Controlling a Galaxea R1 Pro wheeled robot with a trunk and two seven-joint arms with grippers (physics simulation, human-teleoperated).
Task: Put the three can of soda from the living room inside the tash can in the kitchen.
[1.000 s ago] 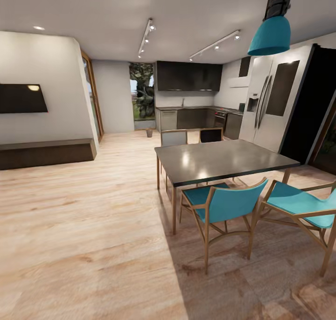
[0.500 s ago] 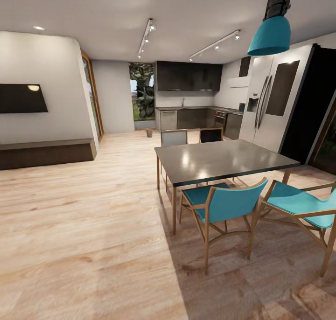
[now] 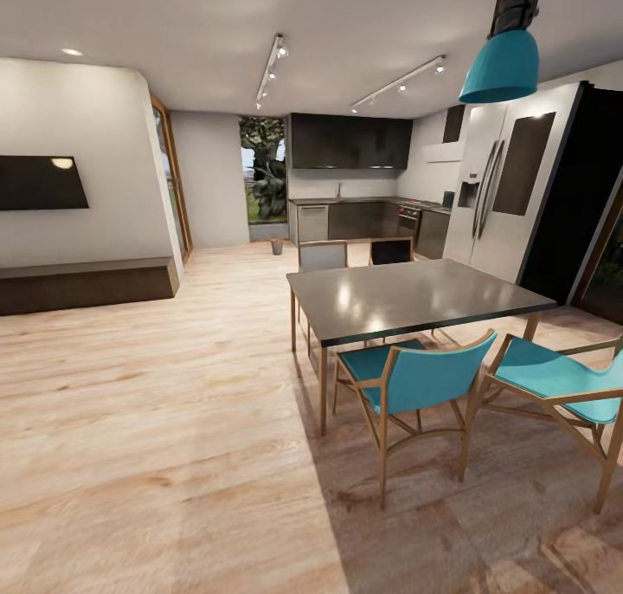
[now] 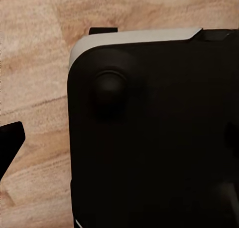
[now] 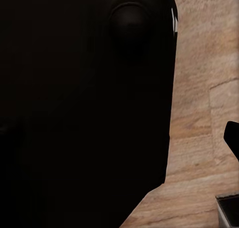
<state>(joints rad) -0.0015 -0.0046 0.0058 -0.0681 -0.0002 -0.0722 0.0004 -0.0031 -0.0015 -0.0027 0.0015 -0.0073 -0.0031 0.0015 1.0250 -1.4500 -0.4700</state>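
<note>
One small tash can (image 3: 277, 247) beyond dining table (image 3: 415, 295).

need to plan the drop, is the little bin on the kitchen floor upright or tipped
Upright, as far as shows: the trash can stands on the wood floor by the window, wider end up. Too small to see inside.

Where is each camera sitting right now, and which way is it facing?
Head view: high on the robot, facing across the dining table toward the kitchen and the small trash can there.
Left wrist view: points down at the wood floor past the robot's black body.
Right wrist view: likewise, black body over floor.
All three share the floor.
</note>
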